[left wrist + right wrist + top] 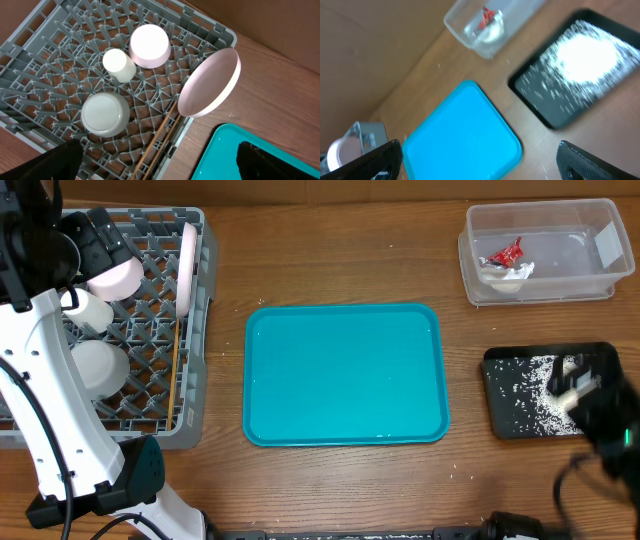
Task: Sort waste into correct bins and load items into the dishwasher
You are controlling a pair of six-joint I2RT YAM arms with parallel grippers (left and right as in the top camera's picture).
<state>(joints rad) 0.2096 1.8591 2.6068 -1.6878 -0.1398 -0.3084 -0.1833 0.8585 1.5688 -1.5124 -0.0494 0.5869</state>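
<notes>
The grey dishwasher rack (196,330) (45,45) stands at the left and holds several items. In it are a pale-pink dish (150,46) (115,277), a white cup (119,65), a white bowl (105,114) (98,365), a round plate (210,82) (186,265) on edge and chopsticks (160,142). My left gripper (160,170) (100,238) hovers open above the rack, holding nothing. The clear tub (540,285) (470,37) contains the red sauce packet (505,253) (487,17) and the napkin (512,272). Rice crumbs (540,395) (585,50) lie in the black tray (500,395) (545,100). My right gripper (585,395) (480,167) hangs open above that tray, with nothing in it.
A teal serving tray (345,375) (460,135) (235,155) lies in the middle of the wooden table, with nothing on it. A few stray crumbs dot the wood near its corners. The right wrist view is motion-blurred.
</notes>
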